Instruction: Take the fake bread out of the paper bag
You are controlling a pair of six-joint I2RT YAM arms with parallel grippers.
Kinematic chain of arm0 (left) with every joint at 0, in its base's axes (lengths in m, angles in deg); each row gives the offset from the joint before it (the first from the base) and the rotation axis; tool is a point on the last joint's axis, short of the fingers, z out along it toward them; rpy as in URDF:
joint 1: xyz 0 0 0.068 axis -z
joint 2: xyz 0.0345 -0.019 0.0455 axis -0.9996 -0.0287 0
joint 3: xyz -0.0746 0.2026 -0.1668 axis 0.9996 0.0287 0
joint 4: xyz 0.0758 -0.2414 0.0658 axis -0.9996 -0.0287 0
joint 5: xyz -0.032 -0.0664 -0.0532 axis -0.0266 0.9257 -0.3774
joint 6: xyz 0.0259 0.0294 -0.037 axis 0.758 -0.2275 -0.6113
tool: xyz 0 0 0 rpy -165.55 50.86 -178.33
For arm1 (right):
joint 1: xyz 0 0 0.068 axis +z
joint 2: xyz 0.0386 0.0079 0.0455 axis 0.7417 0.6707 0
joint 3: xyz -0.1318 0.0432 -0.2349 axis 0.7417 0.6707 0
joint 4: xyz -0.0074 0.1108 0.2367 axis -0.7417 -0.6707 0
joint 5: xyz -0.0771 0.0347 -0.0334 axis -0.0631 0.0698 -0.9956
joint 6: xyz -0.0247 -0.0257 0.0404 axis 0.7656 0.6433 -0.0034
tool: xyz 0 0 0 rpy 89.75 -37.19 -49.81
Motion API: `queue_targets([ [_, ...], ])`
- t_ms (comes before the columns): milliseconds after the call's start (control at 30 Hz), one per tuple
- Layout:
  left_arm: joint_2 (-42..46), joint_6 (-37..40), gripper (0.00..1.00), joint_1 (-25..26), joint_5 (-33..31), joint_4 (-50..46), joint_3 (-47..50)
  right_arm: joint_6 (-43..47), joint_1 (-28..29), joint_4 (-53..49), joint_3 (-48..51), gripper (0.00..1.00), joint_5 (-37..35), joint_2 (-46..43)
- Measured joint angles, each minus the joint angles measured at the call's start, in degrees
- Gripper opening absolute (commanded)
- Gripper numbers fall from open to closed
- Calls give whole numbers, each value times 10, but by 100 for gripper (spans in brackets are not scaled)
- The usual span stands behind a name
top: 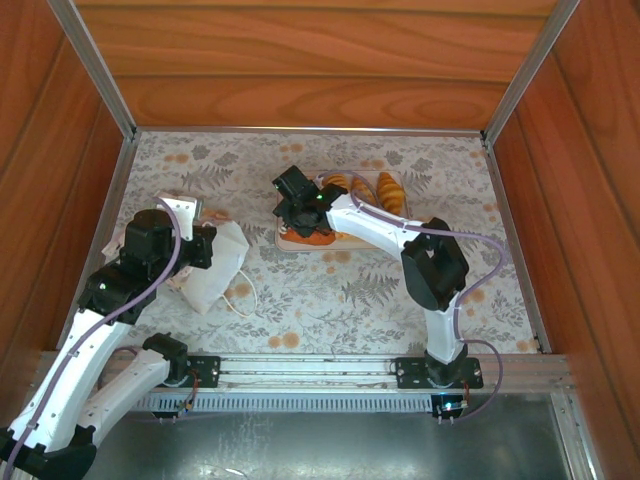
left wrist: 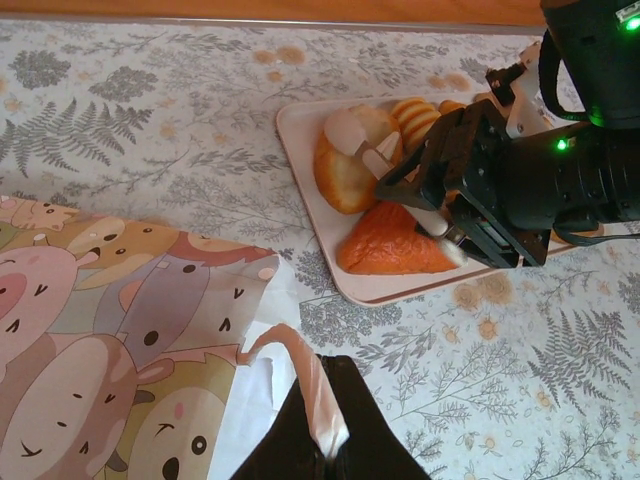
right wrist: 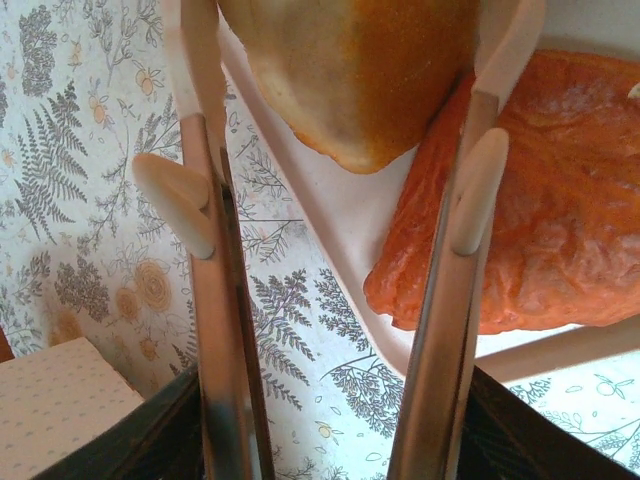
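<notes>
Left arm folded low, left gripper [left wrist: 322, 445] pinched tight on the bag [left wrist: 120, 330] by its handle. Right arm stretched forward, right gripper [left wrist: 365, 150] part open above a glossy golden roll [right wrist: 350, 70] on the pale tray [right wrist: 330, 230], beside a wrinkled orange triangle [right wrist: 540, 230] and 2 ridged croissants [top: 390, 190]. Fern-print cloth [top: 330, 290]; wood-panel walls [top: 300, 60].

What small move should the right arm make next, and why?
Probably lift the right gripper away and leave the golden roll. The roll lies below its open fingers, on the pink tray beside the orange-red pastry, so it looks already set down. The left gripper pinches the paper bag and needs no change.
</notes>
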Motion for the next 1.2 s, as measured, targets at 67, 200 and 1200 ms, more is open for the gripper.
queue_targets([
  [67, 2, -8, 0, 0, 0, -1, 0, 9, 0, 0, 13, 57, 0, -17],
  [200, 4, -23, 0, 0, 0, -1, 0, 38, 0, -1, 41, 55, -2, -65],
  [1200, -20, -102, 0, 0, -35, -3, -120, 439, -427, -100, 297, 46, 135, -471],
])
